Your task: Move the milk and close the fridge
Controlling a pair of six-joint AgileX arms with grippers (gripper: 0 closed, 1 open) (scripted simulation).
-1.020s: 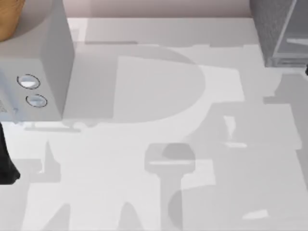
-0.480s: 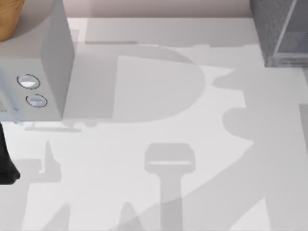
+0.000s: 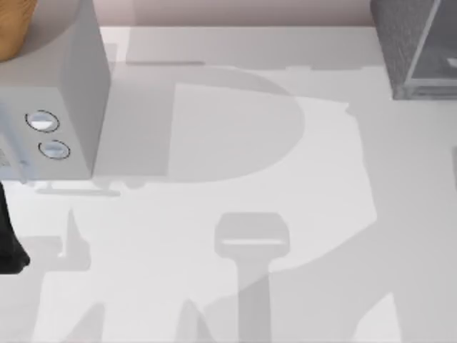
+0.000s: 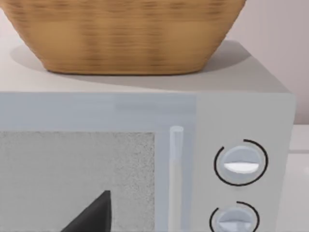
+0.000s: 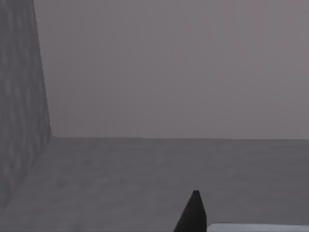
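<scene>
The fridge is cut off by the top view's upper and right edges. The grey box with two dials runs off its left edge, and the basket shows just a corner. One dark fingertip pokes into the right wrist view.

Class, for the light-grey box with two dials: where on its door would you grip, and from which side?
Probably grip the upright bar handle beside the dials, coming from the front, jaws either side of it: it is slim and vertical.
</scene>
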